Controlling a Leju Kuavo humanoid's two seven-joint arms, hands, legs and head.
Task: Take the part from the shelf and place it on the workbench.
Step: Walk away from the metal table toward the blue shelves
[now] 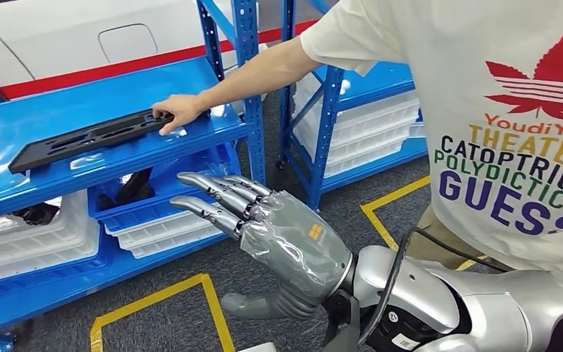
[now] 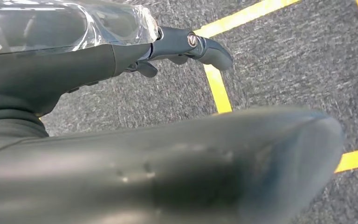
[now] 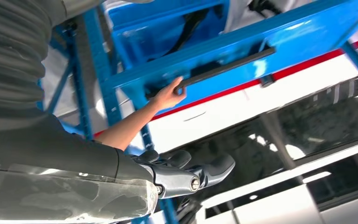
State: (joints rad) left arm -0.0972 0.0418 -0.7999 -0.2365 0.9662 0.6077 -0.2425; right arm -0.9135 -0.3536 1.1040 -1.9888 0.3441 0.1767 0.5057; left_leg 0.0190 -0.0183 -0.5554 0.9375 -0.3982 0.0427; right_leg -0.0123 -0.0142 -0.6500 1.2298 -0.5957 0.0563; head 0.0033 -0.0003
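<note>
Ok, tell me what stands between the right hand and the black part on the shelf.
A person's hand rests on the near end of the black part on the blue shelf. The right hand hangs open below, short of it; nothing else intervenes.

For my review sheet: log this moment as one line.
right hand open, raised before shelf | person's hand on black part | part not taken

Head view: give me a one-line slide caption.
Robot hand, open, reaches toward the blue shelf while a person's hand rests on the black part.
</note>
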